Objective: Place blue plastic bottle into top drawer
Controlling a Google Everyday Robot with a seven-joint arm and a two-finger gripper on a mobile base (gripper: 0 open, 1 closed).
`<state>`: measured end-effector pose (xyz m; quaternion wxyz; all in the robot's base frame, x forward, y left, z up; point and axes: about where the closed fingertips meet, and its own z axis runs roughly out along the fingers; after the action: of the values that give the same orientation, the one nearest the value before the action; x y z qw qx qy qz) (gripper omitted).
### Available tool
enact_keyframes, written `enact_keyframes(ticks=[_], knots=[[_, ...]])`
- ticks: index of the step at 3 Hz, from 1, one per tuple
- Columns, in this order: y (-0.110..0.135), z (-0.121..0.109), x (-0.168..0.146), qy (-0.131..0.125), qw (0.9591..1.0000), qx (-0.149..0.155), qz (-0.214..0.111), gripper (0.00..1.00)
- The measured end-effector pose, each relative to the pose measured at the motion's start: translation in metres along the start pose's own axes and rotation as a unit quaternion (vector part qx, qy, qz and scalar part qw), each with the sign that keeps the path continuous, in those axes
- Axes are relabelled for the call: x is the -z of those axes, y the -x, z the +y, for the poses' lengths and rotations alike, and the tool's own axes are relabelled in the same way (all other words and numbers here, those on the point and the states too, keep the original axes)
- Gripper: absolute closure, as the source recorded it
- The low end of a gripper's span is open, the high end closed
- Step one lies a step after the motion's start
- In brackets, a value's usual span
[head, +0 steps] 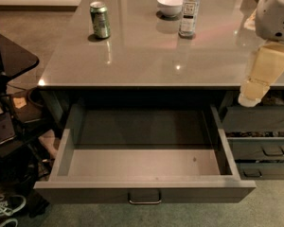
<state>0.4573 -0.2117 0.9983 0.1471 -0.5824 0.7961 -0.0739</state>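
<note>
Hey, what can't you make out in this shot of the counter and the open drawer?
Camera view:
- gripper, high at the right beside the counter front edge: its arm is cut off by the right edge.
- blue plastic bottle: top clipped by the upper edge; label print too small to read.
- top drawer: back part lost in shadow under the counter.
- small drawers: cut off at right, partly behind the gripper.

Looks like an office: glossy grey desk above stacked grey drawers, carpeted floor, black stand with electronics left, sneakers below. Gripper hanging by desk's right edge.
</note>
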Motion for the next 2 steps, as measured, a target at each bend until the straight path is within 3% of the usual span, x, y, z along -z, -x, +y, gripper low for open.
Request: enact_keyframes(ticks=[1,2], knots=[[-0.012,-0.014,0.000,-0.027,0.9992,-0.009,0.029,0.00],[-0.015,-0.029,0.002,-0.034,0.9988,-0.032,-0.013,0.00]])
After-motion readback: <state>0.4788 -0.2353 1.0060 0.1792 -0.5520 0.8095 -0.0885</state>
